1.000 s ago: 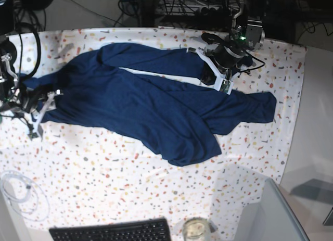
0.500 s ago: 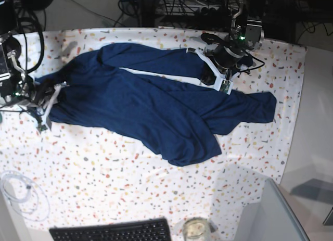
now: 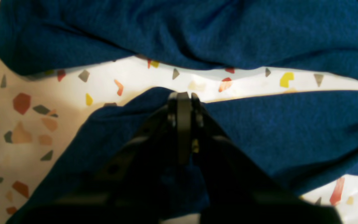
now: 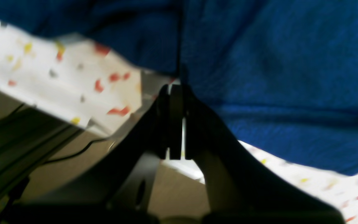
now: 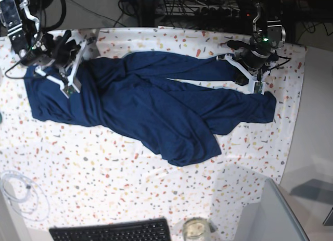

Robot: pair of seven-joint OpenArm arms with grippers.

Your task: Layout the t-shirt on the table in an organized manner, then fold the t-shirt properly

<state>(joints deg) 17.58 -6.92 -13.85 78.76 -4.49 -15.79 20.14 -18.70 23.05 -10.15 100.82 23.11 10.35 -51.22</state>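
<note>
Both tools (image 3: 183, 95) (image 4: 176, 88) clamped on t-shirt (image 5: 156, 111)

A black keyboard (image 5: 112, 231) lay at the near edge, a glass jar (image 5: 195, 229) just beside it. A coil of clear tubing (image 5: 21, 195) sat at the left (cables (image 5: 187, 7) tangled beyond the far edge).

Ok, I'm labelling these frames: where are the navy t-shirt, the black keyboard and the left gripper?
Dark navy fabric t-shirt (image 5: 156, 113), base view, middle of cloth.
Flat black keyboard (image 5: 112, 231), base view, key rows.
Left gripper (image 3: 183, 95), left wrist view, jaws' tips.
</note>
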